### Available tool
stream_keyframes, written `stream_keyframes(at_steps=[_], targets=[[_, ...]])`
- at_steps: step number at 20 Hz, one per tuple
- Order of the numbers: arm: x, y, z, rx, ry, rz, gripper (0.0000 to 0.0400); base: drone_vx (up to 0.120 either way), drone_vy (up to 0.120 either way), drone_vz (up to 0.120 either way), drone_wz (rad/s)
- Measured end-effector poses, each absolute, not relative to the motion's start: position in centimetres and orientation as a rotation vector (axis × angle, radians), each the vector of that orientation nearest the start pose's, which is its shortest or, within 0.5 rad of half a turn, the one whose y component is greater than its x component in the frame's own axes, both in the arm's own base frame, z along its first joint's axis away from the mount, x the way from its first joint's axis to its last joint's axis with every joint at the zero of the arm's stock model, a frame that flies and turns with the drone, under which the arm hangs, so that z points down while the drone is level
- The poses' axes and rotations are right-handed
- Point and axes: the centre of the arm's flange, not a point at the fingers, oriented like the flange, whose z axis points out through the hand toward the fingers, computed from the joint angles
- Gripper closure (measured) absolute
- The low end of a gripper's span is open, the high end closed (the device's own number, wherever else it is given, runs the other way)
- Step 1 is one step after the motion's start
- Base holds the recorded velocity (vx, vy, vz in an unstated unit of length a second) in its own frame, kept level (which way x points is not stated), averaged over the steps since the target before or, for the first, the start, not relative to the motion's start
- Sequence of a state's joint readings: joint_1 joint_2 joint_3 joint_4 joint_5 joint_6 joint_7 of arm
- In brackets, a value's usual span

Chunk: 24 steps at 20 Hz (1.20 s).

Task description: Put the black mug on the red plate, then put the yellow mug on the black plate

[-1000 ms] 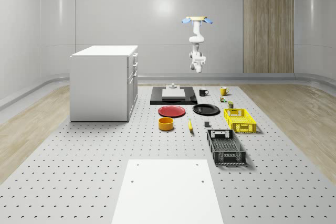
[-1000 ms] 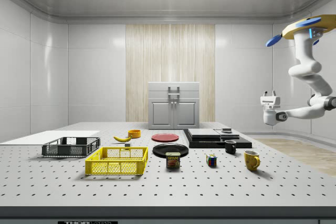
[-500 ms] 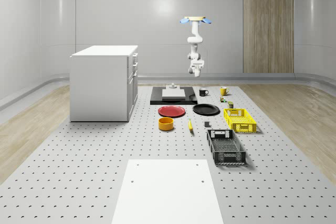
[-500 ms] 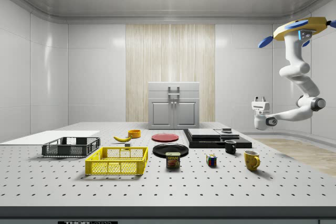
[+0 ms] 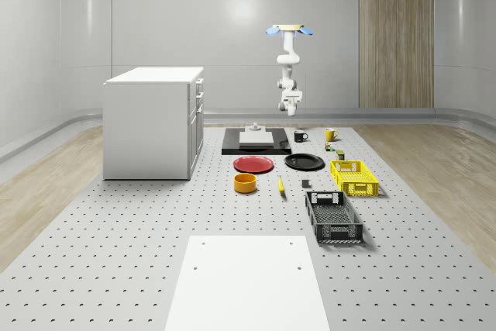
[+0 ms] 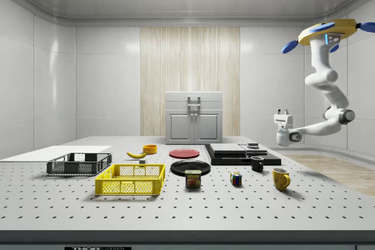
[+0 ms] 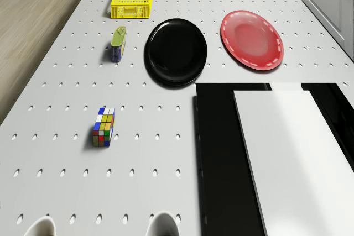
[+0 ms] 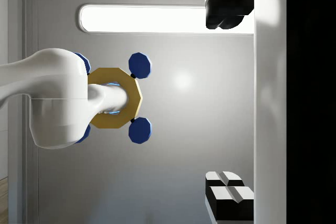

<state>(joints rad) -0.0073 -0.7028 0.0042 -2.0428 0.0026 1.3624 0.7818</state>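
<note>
The black mug [image 5: 300, 136] [image 6: 257, 164] and the yellow mug [image 5: 329, 135] [image 6: 281, 178] stand upright at the far end of the table. In front of them lie the red plate [image 5: 253, 164] [image 7: 252, 40] and the black plate [image 5: 304, 162] [image 7: 176, 52], both bare. The drone [image 5: 289, 29] [image 6: 328, 29] hovers high beyond the table's far end. My arm hangs below it. The gripper [image 6: 283, 112] [image 5: 291, 106] points upward, open and holding nothing, well above the mugs. In the wrist view both fingers [image 8: 226, 6] stand far apart, with the drone [image 8: 113, 98] beyond them.
A black slab with a white block [image 5: 256, 141] [image 7: 293, 153] lies beside the black mug. Near the plates are a cube [image 7: 103, 127], a can [image 7: 117, 43], a yellow basket [image 5: 354, 177], a black basket [image 5: 333, 217], a yellow bowl [image 5: 245, 183] and a banana [image 5: 280, 184]. A white cabinet [image 5: 151, 122] stands at the whole-scene view's left.
The drone and arm have shifted toward the side view's left, closer to the table's far end. The gripper went with them, still pointing up. Mugs and plates have not moved.
</note>
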Motion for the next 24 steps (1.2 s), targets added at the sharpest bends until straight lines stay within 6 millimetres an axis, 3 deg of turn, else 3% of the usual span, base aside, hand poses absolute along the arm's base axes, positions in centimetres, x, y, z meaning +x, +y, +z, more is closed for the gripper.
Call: stream_keyframes(at_steps=[18, 24], targets=[[30.27, 0.06, 69.13, -2.894, 1.199, -0.056, 0.0, 0.12, -0.002, 0.0, 0.0], [30.23, 0.17, 69.13, -2.902, 1.202, -0.069, 0.0, 0.12, -0.047, 0.0, 0.0]])
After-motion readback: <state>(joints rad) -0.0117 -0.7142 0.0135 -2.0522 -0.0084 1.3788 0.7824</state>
